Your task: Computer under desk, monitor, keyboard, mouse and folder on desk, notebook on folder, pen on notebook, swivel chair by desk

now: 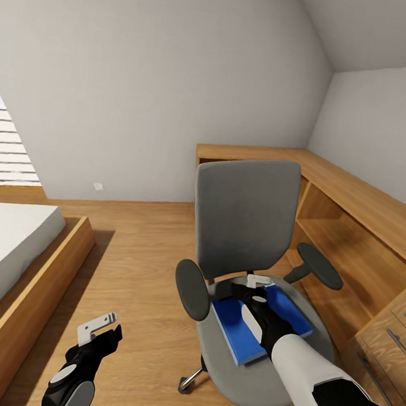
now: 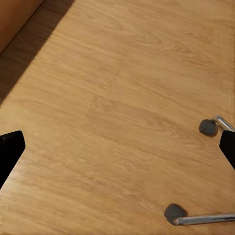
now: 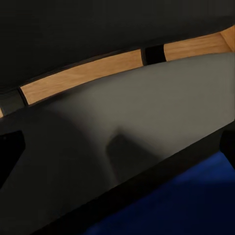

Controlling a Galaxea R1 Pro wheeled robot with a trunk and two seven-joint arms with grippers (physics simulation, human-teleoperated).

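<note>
The grey swivel chair [image 1: 245, 212] stands mid-room on the wood floor, its backrest toward the far wall. On its seat lies the blue folder [image 1: 233, 335], partly covered by my right arm. My right gripper [image 1: 259, 281] hangs open just above the folder's far edge, near the backrest. In the right wrist view the gripper [image 3: 117, 147] faces the grey seat [image 3: 147, 112], with the folder [image 3: 186, 205] close below and nothing between the fingers. My left gripper [image 1: 96, 327] is open over bare floor left of the chair. In the left wrist view it [image 2: 117, 147] is beside the chair's chrome wheeled legs [image 2: 175, 213].
A bed [image 1: 18, 250] in a wooden frame lies at the left. A light wood shelf unit [image 1: 360, 202] runs along the right wall and far corner, with drawers [image 1: 387, 337] close to the chair's right. Window blinds [image 1: 7, 147] show at the far left.
</note>
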